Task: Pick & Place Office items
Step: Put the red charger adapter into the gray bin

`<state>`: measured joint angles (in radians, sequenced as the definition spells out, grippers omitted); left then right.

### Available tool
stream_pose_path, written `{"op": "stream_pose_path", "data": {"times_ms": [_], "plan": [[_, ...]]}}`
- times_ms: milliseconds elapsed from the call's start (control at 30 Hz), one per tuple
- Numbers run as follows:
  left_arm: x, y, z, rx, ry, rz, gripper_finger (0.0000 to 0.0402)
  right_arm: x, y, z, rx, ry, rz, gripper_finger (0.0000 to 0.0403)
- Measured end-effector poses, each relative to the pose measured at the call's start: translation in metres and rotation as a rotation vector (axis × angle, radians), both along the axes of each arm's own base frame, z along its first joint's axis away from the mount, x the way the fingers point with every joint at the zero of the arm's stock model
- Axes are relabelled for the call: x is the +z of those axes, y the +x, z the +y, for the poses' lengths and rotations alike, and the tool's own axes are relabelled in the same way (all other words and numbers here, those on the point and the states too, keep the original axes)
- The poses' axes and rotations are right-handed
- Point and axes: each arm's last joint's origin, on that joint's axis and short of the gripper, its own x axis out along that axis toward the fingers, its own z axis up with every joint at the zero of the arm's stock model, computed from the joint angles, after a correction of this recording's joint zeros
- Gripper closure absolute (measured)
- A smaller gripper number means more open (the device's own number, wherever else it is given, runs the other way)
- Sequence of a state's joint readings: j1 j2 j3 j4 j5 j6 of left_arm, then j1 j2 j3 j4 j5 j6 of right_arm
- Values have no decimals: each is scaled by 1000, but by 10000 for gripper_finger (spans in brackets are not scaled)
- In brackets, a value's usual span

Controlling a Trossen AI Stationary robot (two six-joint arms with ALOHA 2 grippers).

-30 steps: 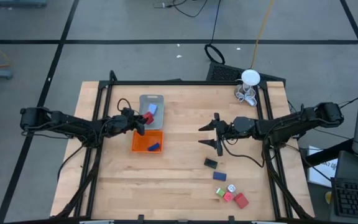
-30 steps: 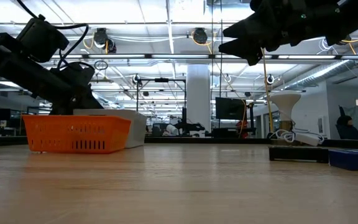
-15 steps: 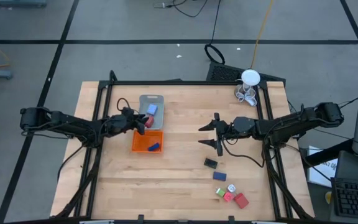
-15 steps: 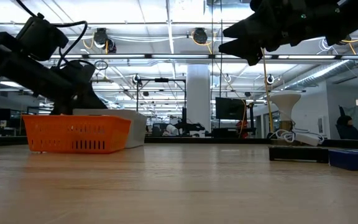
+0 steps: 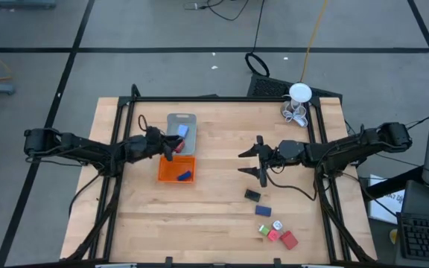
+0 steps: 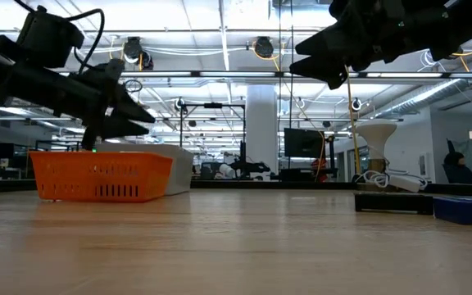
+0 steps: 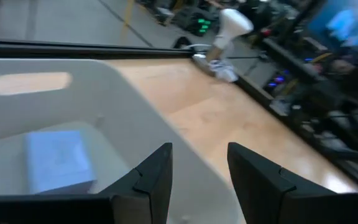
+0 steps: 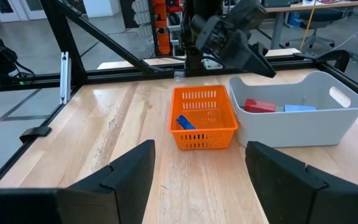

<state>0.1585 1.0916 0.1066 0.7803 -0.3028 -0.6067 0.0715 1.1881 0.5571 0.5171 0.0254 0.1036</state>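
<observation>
The left gripper [image 5: 171,147] hangs over the grey tray [image 5: 192,119] near the bench's far edge, fingers parted and empty — a red block [image 8: 260,106] and a pale blue one [image 7: 58,160] lie inside. The orange tray [image 5: 169,173] holds a blue piece [image 5: 185,176]. The right gripper [image 5: 253,160] waits mid-bench (fingers apart, empty); six loose pieces [image 5: 273,226] lie toward the near right corner.

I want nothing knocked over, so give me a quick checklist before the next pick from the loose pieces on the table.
1. Right end effector open and empty: ok.
2. Left end effector empty above the grey tray: ok.
3. Red piece and light blue piece inside the grey tray: ok.
4. Blue piece inside the orange tray: ok.
5. Black piece nearest the right end effector, lying free: ok.
6. Remaining pieces' exact orientation: cannot tell.
</observation>
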Motion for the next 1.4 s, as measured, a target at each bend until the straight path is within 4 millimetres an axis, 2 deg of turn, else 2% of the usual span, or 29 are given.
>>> {"op": "stream_pose_path", "data": {"times_ms": [200, 367, 600, 733, 867, 1000, 1200, 1400], "plan": [[9, 4, -5, -121, 27, -76, 245, -1, 0, 0, 0, -1, 11, 161], [25, 15, -16, -219, 151, -80, 245, -3, -1, 0, 10, 0, 33, 161], [55, 41, -34, -344, 307, 30, 245, -3, -2, 7, 218, 57, 41, 161], [76, 49, -44, -417, 344, 113, 245, 0, -4, 18, 457, 152, 37, 161], [94, 39, -50, -423, 402, 140, 245, 12, -11, 35, 737, 196, -52, 161], [103, 17, -50, -322, 422, 150, 245, 25, -21, 46, 848, 183, -121, 161], [97, -11, -53, -307, 390, 126, 245, 34, -42, 54, 908, 154, -190, 161], [76, -28, -54, -265, 341, 111, 245, 30, -72, 64, 996, 177, -224, 161]]}}
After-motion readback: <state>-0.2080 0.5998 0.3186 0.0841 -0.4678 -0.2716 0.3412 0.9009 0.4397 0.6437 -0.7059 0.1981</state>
